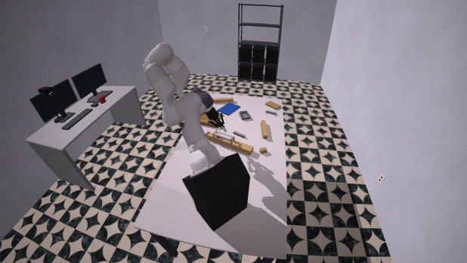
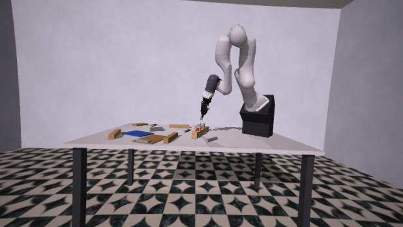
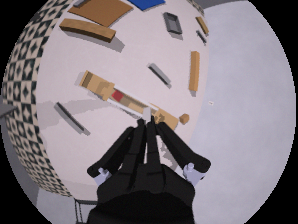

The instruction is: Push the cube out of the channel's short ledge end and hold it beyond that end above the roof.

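Cube point(image 2: 197, 129) (red, unlabelled) inside channel point(image 2: 200, 131), closed fingers point(image 2: 201, 115) above.

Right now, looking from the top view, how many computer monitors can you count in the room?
2. Both stand side by side on the grey desk at the left wall: one monitor at the nearer end, the other monitor further back. None appears hidden.

Evenly and softly lit, without glare. Long grey shadows thrown across the table point(image 1: 272, 177) from the arm and the pedestal point(image 1: 223, 193). Slightly blurred throughout. Strongly bent at the edges in the round wrist view.
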Controlling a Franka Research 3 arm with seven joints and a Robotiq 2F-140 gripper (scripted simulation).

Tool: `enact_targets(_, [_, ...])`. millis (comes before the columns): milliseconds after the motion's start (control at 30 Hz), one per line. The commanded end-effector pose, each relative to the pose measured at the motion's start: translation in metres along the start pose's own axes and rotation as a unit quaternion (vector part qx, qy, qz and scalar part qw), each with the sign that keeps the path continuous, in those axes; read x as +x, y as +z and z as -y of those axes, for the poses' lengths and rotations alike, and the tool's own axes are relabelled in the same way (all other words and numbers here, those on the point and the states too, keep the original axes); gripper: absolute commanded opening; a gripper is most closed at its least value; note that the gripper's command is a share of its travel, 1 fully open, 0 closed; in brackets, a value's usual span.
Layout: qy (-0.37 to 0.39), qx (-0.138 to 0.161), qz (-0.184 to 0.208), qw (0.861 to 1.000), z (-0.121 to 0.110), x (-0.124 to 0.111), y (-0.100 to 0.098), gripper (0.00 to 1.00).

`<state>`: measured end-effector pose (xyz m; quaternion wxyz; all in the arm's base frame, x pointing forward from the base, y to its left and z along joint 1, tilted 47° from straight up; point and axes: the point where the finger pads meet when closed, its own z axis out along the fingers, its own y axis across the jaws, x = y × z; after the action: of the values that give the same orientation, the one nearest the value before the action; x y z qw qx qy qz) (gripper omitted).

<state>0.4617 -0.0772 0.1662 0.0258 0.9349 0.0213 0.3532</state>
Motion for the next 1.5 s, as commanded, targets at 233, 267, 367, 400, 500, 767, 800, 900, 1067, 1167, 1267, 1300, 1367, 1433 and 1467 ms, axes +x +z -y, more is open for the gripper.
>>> enact_targets(233, [-0.191, 0.203, -0.057, 0.959, 0.145, 0.017, -0.054, 0.00])
enact_targets(267, [-0.202, 0.221, -0.060, 0.952, 0.156, 0.019, -0.059, 0.00])
enact_targets(367, [-0.212, 0.241, -0.061, 0.945, 0.188, 0.021, -0.080, 0.00])
enact_targets(400, [-0.212, 0.241, -0.061, 0.945, 0.198, 0.021, -0.088, 0.00])
enact_targets(500, [-0.212, 0.241, -0.061, 0.945, 0.210, 0.022, -0.101, 0.00])
enact_targets(767, [-0.212, 0.241, -0.061, 0.945, 0.210, 0.022, -0.101, 0.00])
enact_targets(800, [-0.212, 0.241, -0.061, 0.945, 0.210, 0.022, -0.101, 0.00])
enact_targets(900, [-0.212, 0.241, -0.061, 0.945, 0.210, 0.022, -0.101, 0.00])
enact_targets(1067, [-0.212, 0.241, -0.061, 0.945, 0.210, 0.022, -0.101, 0.00])
enact_targets(1167, [-0.212, 0.241, -0.061, 0.945, 0.210, 0.022, -0.101, 0.00])
enact_targets(1267, [-0.212, 0.241, -0.061, 0.945, 0.210, 0.022, -0.101, 0.00])
enact_targets(1300, [-0.212, 0.241, -0.061, 0.945, 0.210, 0.022, -0.101, 0.00])
enact_targets(1367, [-0.212, 0.241, -0.061, 0.945, 0.210, 0.022, -0.101, 0.00])
enact_targets(1433, [-0.212, 0.241, -0.061, 0.945, 0.210, 0.022, -0.101, 0.00])
enact_targets(1467, [-0.212, 0.241, -0.061, 0.945, 0.210, 0.022, -0.101, 0.00])
